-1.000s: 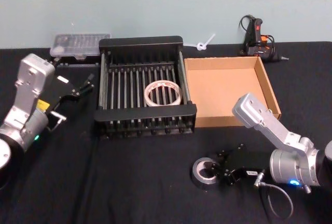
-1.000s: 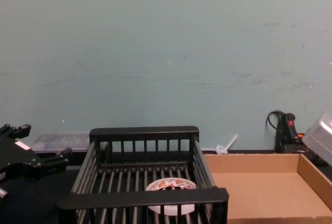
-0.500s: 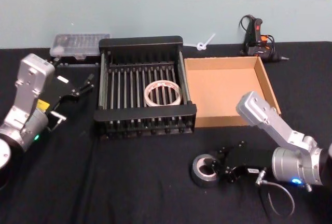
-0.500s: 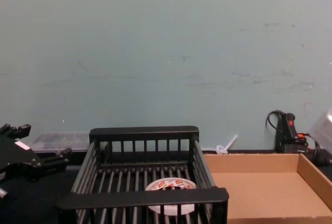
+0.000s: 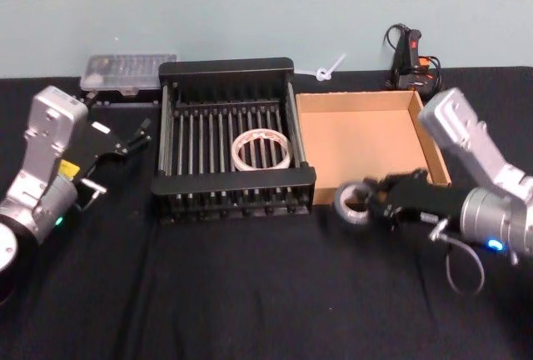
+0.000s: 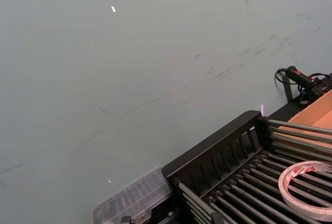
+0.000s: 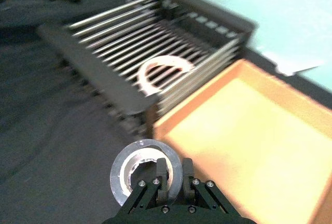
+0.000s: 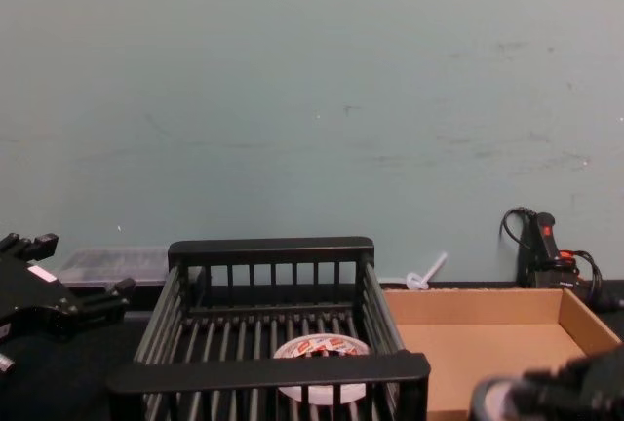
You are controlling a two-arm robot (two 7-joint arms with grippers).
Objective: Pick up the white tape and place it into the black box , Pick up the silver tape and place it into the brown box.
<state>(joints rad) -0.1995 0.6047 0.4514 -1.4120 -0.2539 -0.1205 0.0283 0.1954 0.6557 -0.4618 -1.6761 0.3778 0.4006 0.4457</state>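
Since a second ago, the right gripper (image 5: 375, 204) has lifted the silver tape (image 5: 352, 203) off the black tablecloth near the robot and carried it away from the robot, up to the near edge of the brown box (image 5: 435, 142); nothing else on the table has shifted.

At far left, the left gripper (image 5: 133, 140) is parked beside the black box (image 5: 225, 67), level with its middle. Its fingers are wide open and hold nothing.

Next to the right, the black box holds the white tape (image 5: 261, 150), which lies flat on the ribbed bottom, its red print facing up. That half of the task looks done.

Right of the black box sits the brown box, touching or nearly touching it. Its cardboard floor holds nothing.

At the right, the right gripper's fingers pinch the wall of the silver tape, one finger inside the hollow, one outside. The roll hangs just outside the brown box's near left corner. The box floor lies beyond and to the right of the roll, so the right arm is the nearer one.
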